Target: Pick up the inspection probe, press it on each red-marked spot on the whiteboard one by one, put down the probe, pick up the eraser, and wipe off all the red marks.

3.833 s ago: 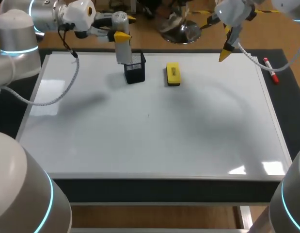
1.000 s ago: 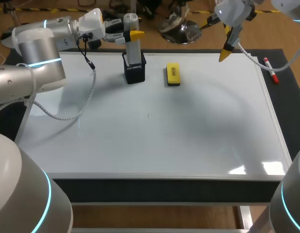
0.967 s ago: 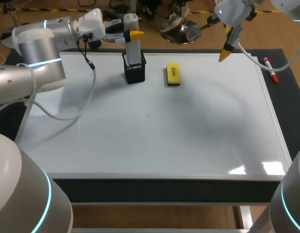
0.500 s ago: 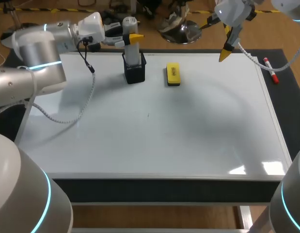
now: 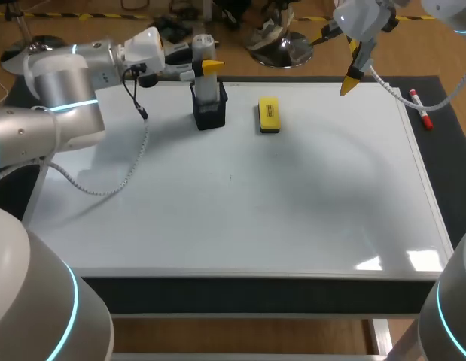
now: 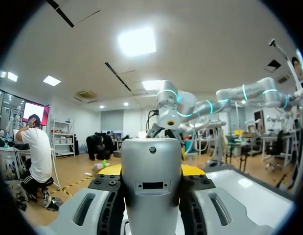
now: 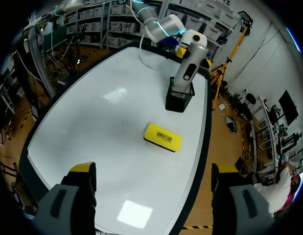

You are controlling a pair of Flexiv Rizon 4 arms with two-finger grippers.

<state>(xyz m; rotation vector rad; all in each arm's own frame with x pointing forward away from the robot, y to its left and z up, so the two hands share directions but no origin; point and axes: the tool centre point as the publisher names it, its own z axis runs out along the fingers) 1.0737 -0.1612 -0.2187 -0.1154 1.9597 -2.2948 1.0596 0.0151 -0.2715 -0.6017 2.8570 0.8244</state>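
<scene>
Blk mesh holder standing upright twd far side, left of centre. Red marker w/ white end lying flat on dark table, far right, well apart from holder.

Silver-grey rounded casings are seen on the left arm, ringed with a glowing cyan band; a grey cable is trailed from its white wrist. Grey fingers with yellow tips are shown on the right gripper.

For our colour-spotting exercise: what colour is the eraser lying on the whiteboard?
Yellow; the eraser shows best in the right wrist view.
</scene>
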